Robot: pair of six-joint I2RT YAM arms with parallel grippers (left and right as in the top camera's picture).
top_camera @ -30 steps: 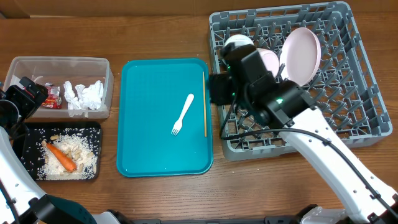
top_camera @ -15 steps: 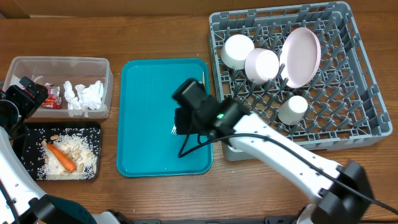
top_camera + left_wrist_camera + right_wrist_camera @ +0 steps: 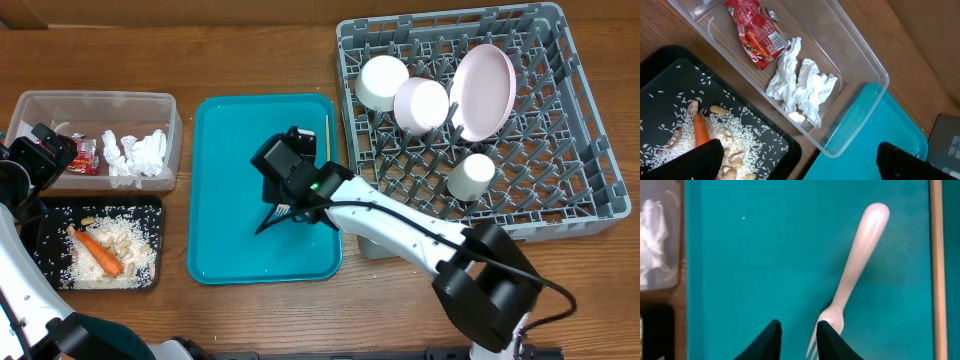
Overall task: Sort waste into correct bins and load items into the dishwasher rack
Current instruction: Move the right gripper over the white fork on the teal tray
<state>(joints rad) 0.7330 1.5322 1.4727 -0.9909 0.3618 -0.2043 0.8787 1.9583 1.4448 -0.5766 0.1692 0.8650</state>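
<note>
- The right gripper (image 3: 799,335) hangs over the middle of the teal tray (image 3: 740,255), jaws narrow with a slit between them.
- The white fork (image 3: 855,265) lies flat on that tray, its tines at one fingertip, not visibly clamped.
- A chopstick (image 3: 937,255) lies along the tray's right edge.
- The left gripper (image 3: 799,150) gapes wide above the clear tub (image 3: 860,55) and black tray (image 3: 670,65) at the table's left edge.
</note>
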